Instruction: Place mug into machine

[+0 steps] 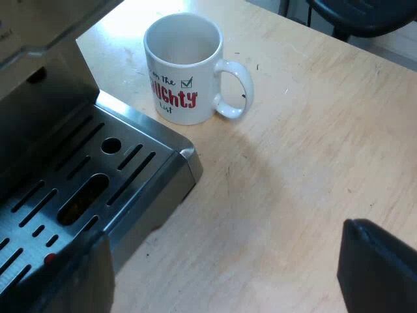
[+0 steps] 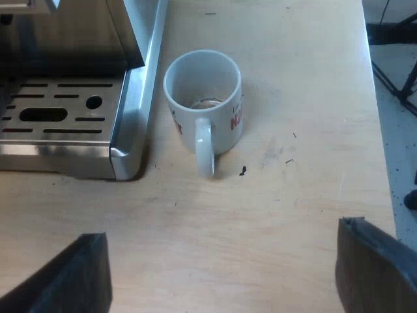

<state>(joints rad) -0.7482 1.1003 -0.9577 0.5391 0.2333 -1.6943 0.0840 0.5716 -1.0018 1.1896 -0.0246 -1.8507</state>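
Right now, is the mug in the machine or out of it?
Out. The mug stands upright on the table beside the drip tray, not on it.

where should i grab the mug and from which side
Probably best by the handle, which points toward the right end effector. The mug stands upright, close beside the machine's drip tray, so come in from the handle's side, away from the tray, with the open fingers straddling the loop.
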